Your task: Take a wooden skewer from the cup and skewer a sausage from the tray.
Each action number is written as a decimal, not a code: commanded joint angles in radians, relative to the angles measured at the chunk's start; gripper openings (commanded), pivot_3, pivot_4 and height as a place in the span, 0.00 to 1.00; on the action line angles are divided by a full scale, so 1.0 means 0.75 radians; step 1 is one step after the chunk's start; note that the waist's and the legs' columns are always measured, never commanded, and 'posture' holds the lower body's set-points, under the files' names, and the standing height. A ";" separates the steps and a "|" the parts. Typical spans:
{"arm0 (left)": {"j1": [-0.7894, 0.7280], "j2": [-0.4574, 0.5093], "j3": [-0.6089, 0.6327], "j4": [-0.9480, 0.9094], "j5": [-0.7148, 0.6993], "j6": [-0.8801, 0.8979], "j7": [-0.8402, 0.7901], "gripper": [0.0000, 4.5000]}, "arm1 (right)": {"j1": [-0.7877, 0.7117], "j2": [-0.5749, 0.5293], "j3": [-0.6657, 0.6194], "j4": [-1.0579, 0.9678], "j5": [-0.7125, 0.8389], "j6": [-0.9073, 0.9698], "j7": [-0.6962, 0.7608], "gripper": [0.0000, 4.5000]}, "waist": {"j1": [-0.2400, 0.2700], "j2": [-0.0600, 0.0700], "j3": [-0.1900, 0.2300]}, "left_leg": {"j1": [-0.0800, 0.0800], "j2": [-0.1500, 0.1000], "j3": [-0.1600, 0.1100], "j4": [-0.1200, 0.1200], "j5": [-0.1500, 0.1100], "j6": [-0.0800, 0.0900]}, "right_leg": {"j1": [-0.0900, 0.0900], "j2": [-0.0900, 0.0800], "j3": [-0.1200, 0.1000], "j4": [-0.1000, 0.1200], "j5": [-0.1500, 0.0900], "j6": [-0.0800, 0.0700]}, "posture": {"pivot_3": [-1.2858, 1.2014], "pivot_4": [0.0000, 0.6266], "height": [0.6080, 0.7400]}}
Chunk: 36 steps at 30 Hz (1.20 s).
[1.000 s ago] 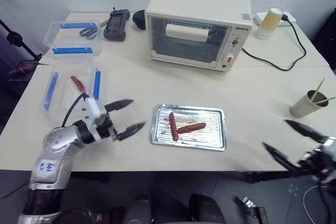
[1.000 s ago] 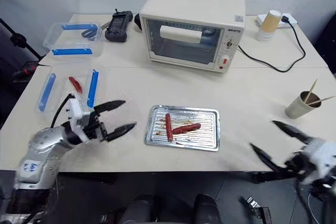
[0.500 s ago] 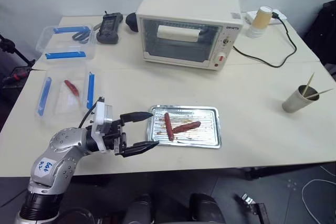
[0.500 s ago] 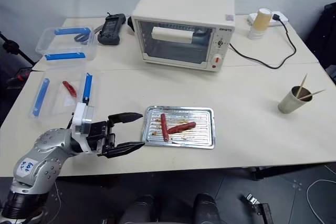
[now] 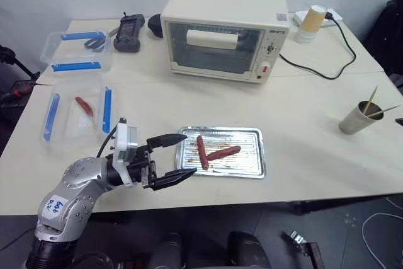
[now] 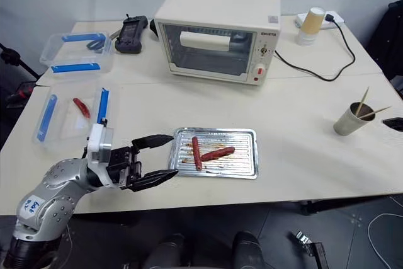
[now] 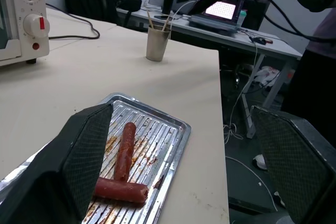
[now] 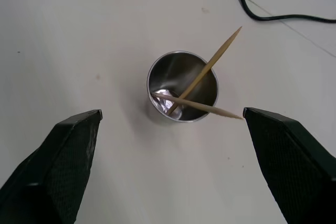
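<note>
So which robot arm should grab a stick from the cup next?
The right one. Its open pincer hangs right above the small grey metal cup with two thin wooden skewers sticking out. The left pincer, also open, sits across the table beside the shiny metal tray.

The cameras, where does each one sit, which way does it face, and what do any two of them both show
Head stereo pair: looks forward and down over the table; the open left gripper sits by the tray.
Left wrist: looks along its open fingers over the tray and sausages toward the cup.
Right wrist: looks down between its open fingers into the cup with two skewers.
Shared: the cup shows in every view; the tray in head and left wrist.
</note>
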<state>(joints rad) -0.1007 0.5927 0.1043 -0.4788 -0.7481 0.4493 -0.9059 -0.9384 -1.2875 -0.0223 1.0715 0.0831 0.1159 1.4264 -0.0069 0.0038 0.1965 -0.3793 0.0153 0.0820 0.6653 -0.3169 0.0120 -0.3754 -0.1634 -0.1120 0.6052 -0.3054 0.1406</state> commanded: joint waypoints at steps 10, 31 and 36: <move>0.059 0.023 0.080 -0.149 -0.051 0.042 0.097 0.99 | -0.345 0.110 0.113 0.300 -0.284 -0.110 -0.171 1.00 | 0.004 0.003 -0.001 | -0.010 0.000 0.002 0.009 0.000 0.001 | -0.002 0.000 -0.004 0.005 0.001 0.001 | 0.52 0.24 1.00; 0.035 0.007 0.061 -0.136 -0.029 0.032 0.147 0.99 | -0.337 0.300 -0.134 0.333 -0.176 0.087 -0.610 1.00 | 0.003 0.003 -0.001 | -0.010 0.000 0.002 0.010 0.000 0.000 | -0.002 0.001 -0.005 0.008 0.001 0.001 | 0.52 0.24 1.00; 0.026 0.007 0.063 -0.135 -0.024 0.031 0.153 1.00 | -0.337 0.327 -0.150 0.332 -0.170 0.121 -0.633 0.91 | 0.003 0.003 -0.001 | -0.010 0.000 0.002 0.010 0.000 0.000 | -0.002 0.001 -0.005 0.008 0.001 0.001 | 0.52 0.24 1.00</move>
<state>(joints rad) -0.0743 0.5991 0.1454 -0.5546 -0.7599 0.4843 -0.7959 -1.1844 -1.0332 -0.1185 1.3387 -0.0582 0.2009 0.9634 -0.0050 0.0062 0.1958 -0.3872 0.0156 0.0837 0.6731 -0.3170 0.0124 -0.3772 -0.1627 -0.1156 0.6112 -0.3049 0.1414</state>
